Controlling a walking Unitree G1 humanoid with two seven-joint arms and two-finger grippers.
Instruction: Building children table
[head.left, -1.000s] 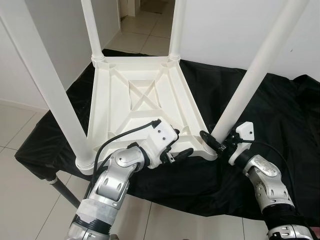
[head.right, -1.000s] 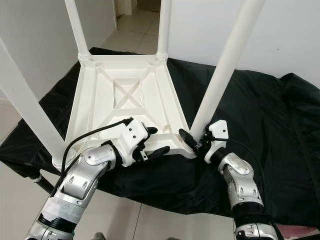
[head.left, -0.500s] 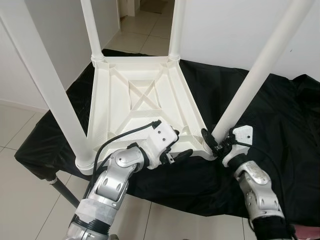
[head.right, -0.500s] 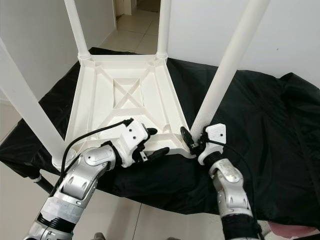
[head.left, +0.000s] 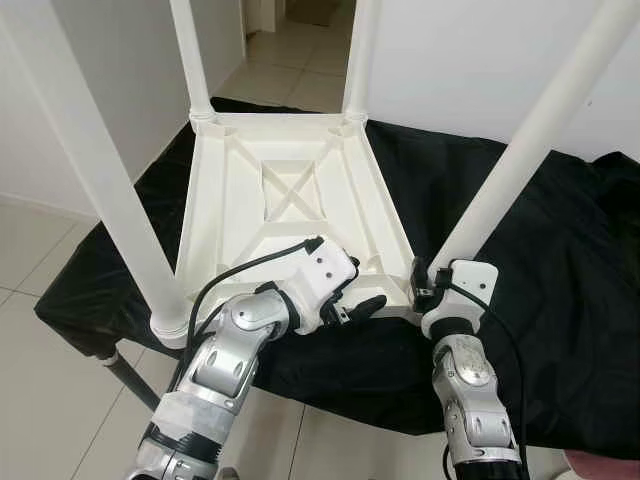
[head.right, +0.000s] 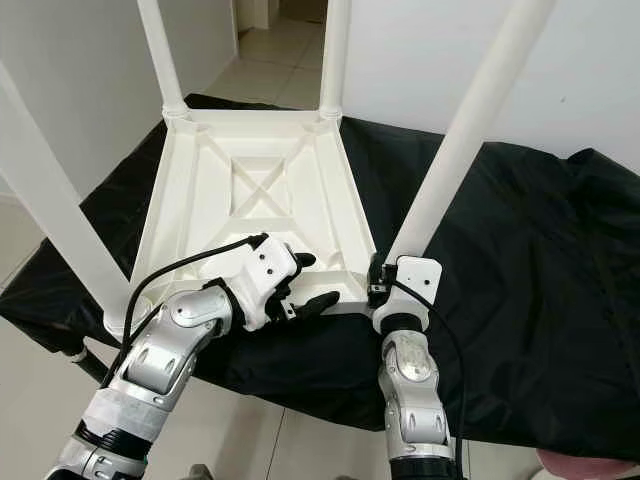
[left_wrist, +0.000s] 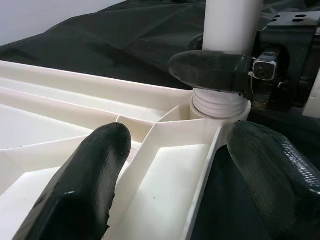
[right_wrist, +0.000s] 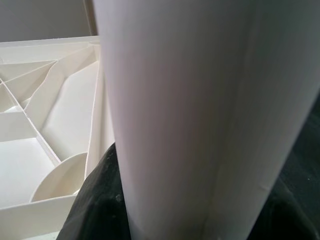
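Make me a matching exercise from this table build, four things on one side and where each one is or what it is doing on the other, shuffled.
Things:
1. right gripper
2. left gripper
3. black cloth
4. upturned tabletop

States:
A. spread under the white parts
B. fingers open across the near edge of the tabletop
C. closed on the base of the near right leg
D. lying underside up, ribs showing

Pairs: 1-C, 2-B, 3-A, 4-D
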